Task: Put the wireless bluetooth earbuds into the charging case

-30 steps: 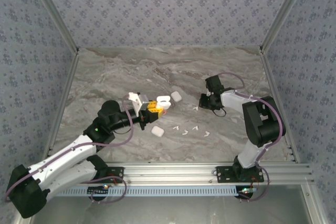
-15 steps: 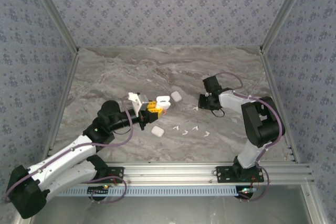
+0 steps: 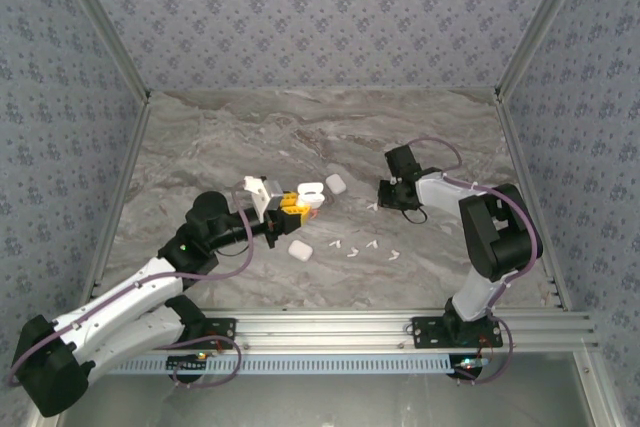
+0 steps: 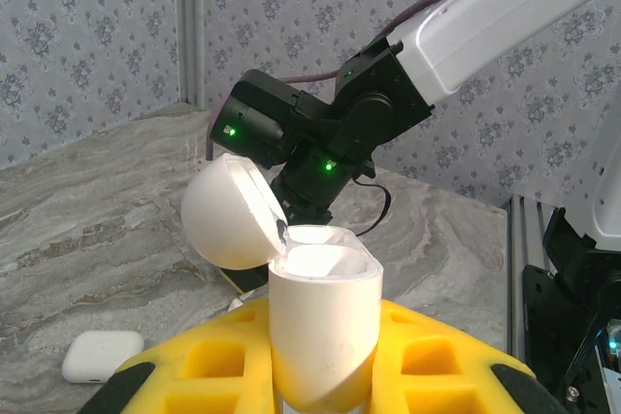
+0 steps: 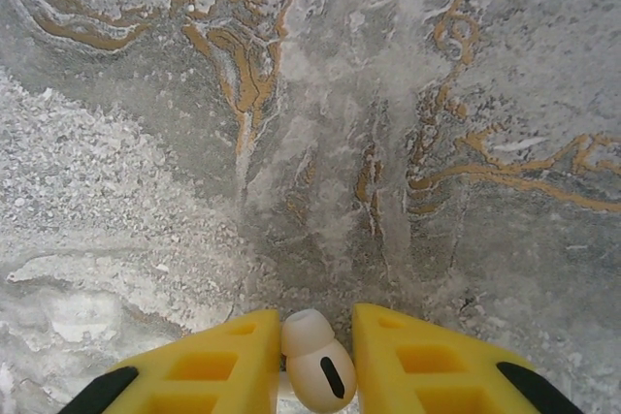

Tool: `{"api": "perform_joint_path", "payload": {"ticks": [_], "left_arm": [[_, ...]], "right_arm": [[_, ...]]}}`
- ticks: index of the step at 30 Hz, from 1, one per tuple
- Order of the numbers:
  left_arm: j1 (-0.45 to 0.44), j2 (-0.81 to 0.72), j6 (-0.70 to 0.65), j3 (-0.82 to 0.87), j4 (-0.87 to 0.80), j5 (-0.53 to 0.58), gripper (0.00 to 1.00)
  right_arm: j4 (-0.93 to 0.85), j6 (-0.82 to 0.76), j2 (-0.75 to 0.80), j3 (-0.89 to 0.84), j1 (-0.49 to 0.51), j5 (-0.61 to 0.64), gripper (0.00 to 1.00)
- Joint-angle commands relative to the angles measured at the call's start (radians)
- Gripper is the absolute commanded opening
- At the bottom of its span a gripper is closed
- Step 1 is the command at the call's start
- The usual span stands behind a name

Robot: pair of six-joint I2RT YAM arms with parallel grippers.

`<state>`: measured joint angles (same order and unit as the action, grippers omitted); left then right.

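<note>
An open charging case (image 4: 325,327), lid (image 4: 228,215) tipped back, is being gripped by the left gripper (image 3: 291,206). To that case's right, a white earbud (image 5: 317,364) is being pinched by the right gripper (image 3: 386,194). Loose earbuds (image 3: 372,244) are lying on the table (image 3: 220,137) nearer than the case, to its right.

The charging case (image 4: 325,327) is smooth, glossy white plastic; the earbud (image 5: 315,370) likewise; fingers (image 5: 194,370) of the right gripper (image 5: 316,325) are matt yellow plastic; the table (image 3: 200,147) looks like veined grey stone; its near-edge rail (image 3: 330,327) ribbed metal.
</note>
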<state>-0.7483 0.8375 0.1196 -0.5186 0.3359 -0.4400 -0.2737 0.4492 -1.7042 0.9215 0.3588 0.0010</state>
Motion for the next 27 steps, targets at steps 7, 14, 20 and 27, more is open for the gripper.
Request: {"api": "perform_joint_path", "payload": {"ticks": [7,14,20,27], "left_arm": [[-0.007,-0.013,0.026,0.007,0.077,0.011,0.00],[-0.008,0.036,0.090,0.029,0.158,0.016,0.00],[-0.008,0.081,0.099,0.009,0.167,-0.015,0.00],[-0.008,0.139,0.112,-0.023,0.182,-0.063,0.00]], "right_arm": [[-0.007,-0.098,0.177,-0.059,0.031,-0.001,0.20],[-0.050,-0.338,0.463,-0.052,0.086,-0.039,0.20],[-0.077,-0.593,0.711,-0.017,0.203,-0.026,0.21],[-0.174,-0.796,0.783,0.107,0.373,0.058,0.21]]}}
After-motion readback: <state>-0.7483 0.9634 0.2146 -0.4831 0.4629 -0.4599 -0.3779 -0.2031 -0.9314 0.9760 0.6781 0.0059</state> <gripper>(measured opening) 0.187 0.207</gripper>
